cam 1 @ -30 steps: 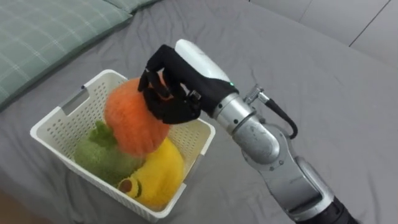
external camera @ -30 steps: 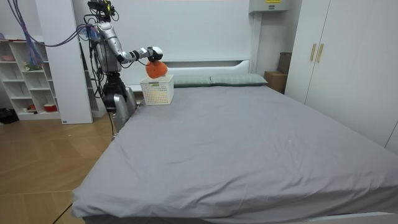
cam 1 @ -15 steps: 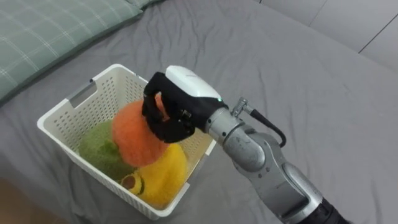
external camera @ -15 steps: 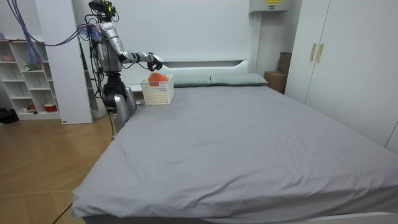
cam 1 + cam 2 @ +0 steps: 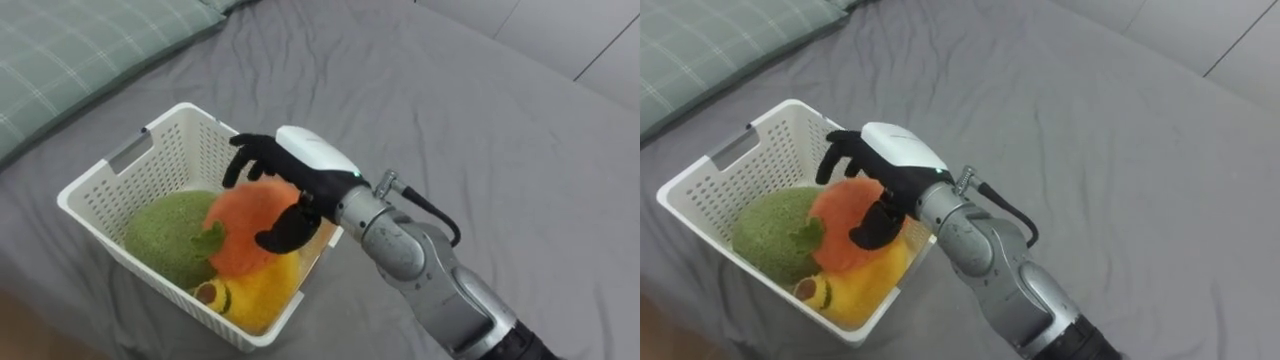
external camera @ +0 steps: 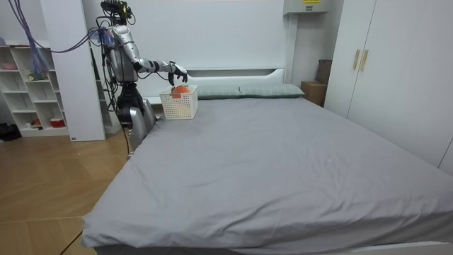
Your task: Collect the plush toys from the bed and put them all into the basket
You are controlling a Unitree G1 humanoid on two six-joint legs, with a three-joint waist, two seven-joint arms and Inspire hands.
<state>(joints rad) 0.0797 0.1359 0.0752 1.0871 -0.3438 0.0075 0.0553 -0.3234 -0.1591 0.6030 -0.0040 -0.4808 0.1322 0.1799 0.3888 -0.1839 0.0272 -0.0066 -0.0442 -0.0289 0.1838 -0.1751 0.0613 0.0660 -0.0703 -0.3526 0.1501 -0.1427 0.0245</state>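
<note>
The orange plush toy [image 5: 250, 225] is seen lying in the white basket [image 5: 165, 150], stacked on a green plush toy [image 5: 165, 235] and a yellow plush toy [image 5: 255, 290] that fill the rest of the basket. The right robot hand [image 5: 305, 165] is held over the orange toy with its fingers spread and its thumb apart; nothing is gripped, though the thumb appears to touch the toy's side. The arm is reached in across the basket's right corner. The basket is set on the bed [image 5: 480, 130], which is covered by a grey sheet, just beside a green checked pillow [image 5: 70, 50]. In the room view the robot is stood at the bed's head corner, between the bed and a white shelf unit [image 6: 32, 85]. A wooden floor [image 6: 49, 184] and a white wardrobe [image 6: 393, 64] are also shown.
</note>
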